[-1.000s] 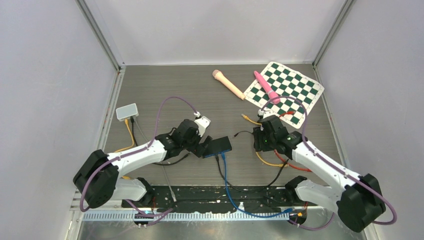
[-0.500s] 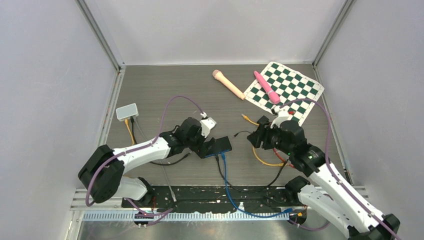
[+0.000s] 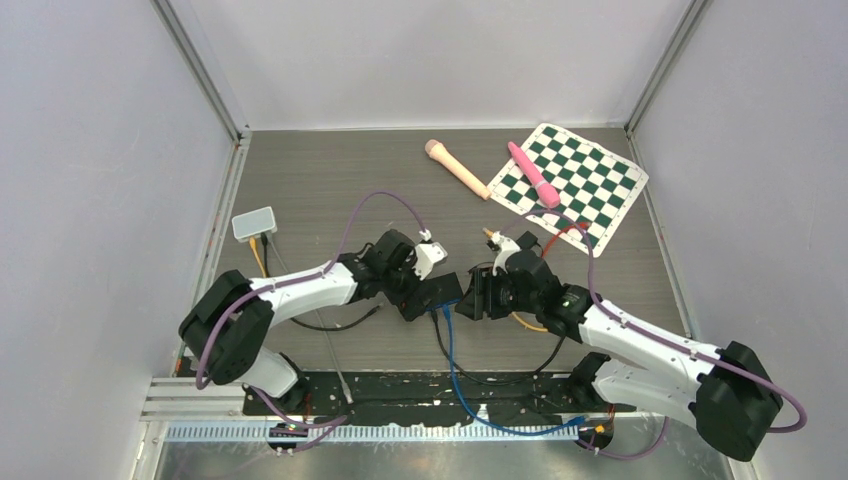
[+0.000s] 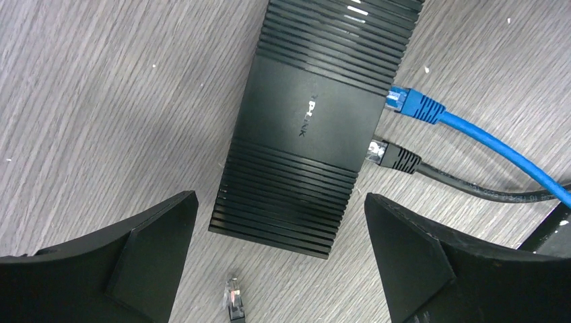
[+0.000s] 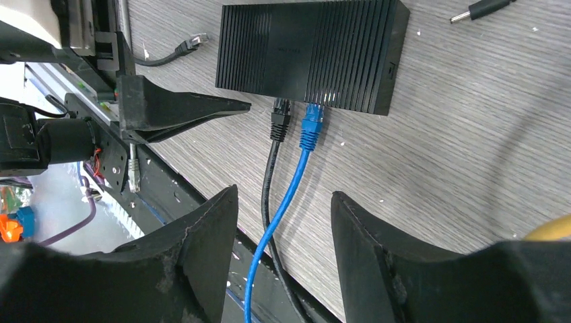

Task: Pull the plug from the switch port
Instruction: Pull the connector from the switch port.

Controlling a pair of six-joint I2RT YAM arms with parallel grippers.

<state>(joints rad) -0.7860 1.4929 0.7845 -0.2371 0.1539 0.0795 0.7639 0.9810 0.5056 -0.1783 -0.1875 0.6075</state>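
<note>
Plainly, blue plug (image 5: 311, 123) in black switch (image 5: 310, 47), tip toward far side, left jaws open, right jaws open.

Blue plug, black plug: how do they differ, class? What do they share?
The blue plug is bright blue, the black plug black. From the right wrist, the blue plug sits right of the black plug. Both sit in the switch, side by side.

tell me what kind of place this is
Probably a robotics lab test cell: a wood-grain table boxed in by plain grey panels, a green checkerboard sheet like a calibration target, and a black network switch with cables plugged in.
</note>
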